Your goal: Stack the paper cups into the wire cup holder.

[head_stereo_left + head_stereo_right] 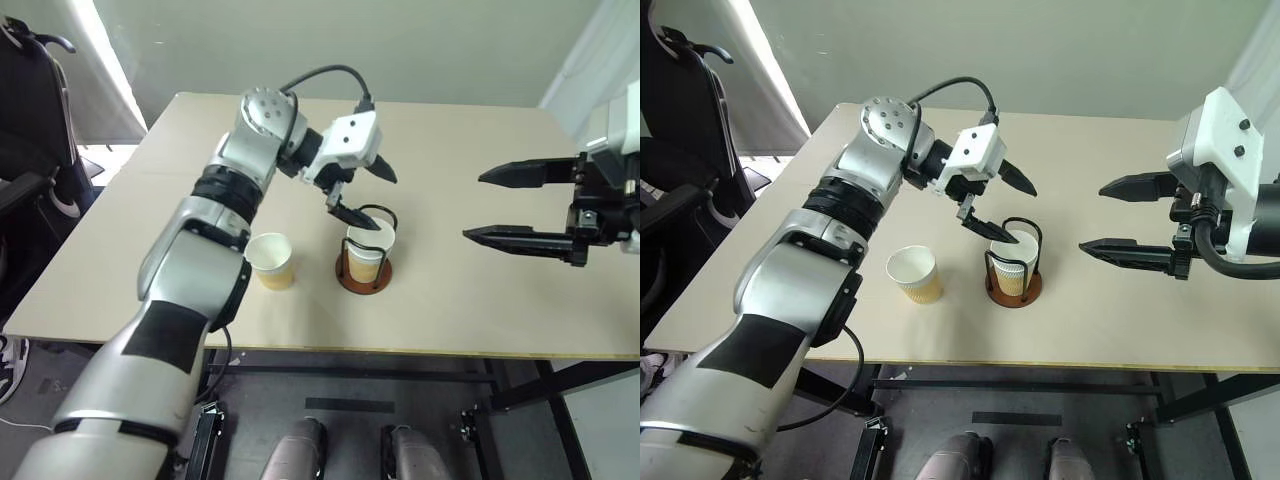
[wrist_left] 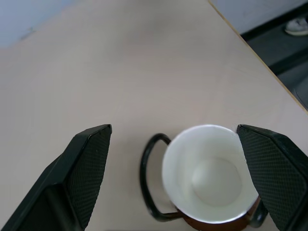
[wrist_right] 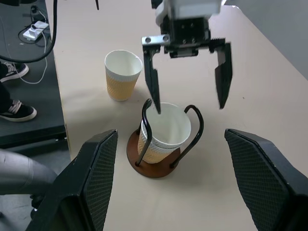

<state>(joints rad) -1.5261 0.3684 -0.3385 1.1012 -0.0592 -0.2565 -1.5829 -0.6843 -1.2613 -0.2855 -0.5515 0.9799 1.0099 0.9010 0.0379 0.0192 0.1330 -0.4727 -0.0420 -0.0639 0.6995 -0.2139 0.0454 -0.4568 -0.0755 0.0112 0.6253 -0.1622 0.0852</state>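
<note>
Left gripper [image 3: 187, 79] spread wide above the holder [image 3: 166, 139]; lift straight clear of the wires, then fetch the loose cup [image 3: 122, 74].

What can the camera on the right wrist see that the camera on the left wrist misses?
Right wrist view: a loose paper cup standing on the table beside the wire cup holder, plus the left end effector hanging open just above the holder, and shoes on the floor. Left wrist view: a straight look down into the white inside of the cup in the holder. Both share that seated cup, the holder's black wire loops, and the tan table.
</note>
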